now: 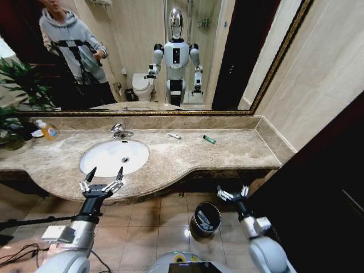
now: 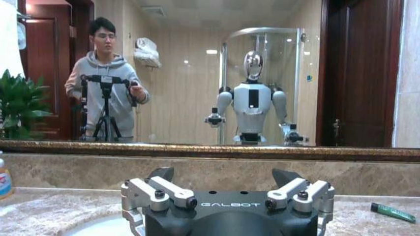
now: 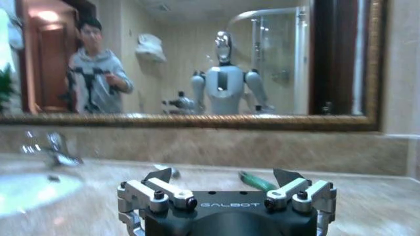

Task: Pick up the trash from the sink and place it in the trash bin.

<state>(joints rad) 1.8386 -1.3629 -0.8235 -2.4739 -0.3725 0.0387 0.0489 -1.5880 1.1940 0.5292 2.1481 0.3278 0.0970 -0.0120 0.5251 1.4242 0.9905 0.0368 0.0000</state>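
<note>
In the head view, the left tool (image 1: 103, 174) is seen released, its fingers spread, poised at the front edge of the worktop (image 1: 227, 149) just short of the sink (image 1: 114, 157). The right tool (image 1: 232, 193) is also released, held low beside the trash bin (image 1: 205, 219), which already holds some pieces. Beyond both tools, a green tube (image 1: 209, 139) and a white stick (image 1: 174, 136) lie on the worktop.

In the left wrist view, the green tube (image 2: 392, 212) is seen ahead, off to one side.

In the right wrist view, the green tube (image 3: 256, 181) lies just beyond the spread fingers; a level, centred approach is judged best.
</note>
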